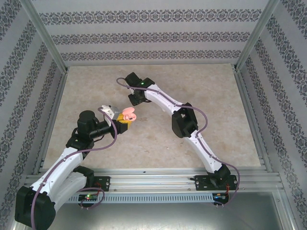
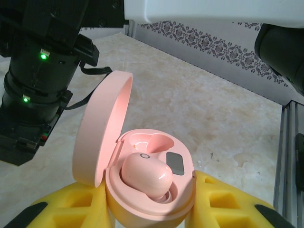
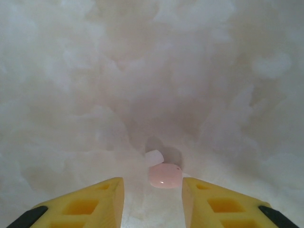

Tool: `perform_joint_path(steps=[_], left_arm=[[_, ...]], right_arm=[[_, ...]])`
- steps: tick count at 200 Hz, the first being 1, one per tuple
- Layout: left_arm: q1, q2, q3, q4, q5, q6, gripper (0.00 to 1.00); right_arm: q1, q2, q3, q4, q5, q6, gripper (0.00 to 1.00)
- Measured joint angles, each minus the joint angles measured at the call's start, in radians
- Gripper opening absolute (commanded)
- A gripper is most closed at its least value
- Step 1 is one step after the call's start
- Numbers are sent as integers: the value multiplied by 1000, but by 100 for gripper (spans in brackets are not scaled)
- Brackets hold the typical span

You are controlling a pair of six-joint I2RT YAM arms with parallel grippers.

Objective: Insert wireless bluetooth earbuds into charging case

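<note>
While the left gripper (image 2: 149, 211) pinches the case (image 2: 102, 133), shift the spread right gripper (image 3: 152, 190) toward three o'clock, centring the earbud (image 3: 165, 175).

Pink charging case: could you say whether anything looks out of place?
Its far socket is empty; one pink earbud is seated, the second earbud lies loose on the table between the right fingers.

1. The table (image 1: 158, 153) has a pale, marble-patterned top, evenly lit.
2. Behind the table, the back wall (image 1: 153, 38) shows grey ornamental bands on white.
3. The side walls (image 1: 24, 81) flanking the table match.
4. Metal rails (image 1: 158, 178) edge the table's near side.
</note>
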Motion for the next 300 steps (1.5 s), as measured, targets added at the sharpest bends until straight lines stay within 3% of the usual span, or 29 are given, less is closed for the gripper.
perform_joint_path(steps=[69, 182, 300], left_arm=[[0, 0, 0, 0, 0, 0, 23], [0, 13, 0, 0, 0, 1, 23], [0, 13, 0, 0, 0, 5, 23]], right_arm=[[21, 6, 0, 11, 53, -151, 41], [21, 60, 5, 45, 93, -204, 42], [8, 71, 27, 23, 23, -201, 27]])
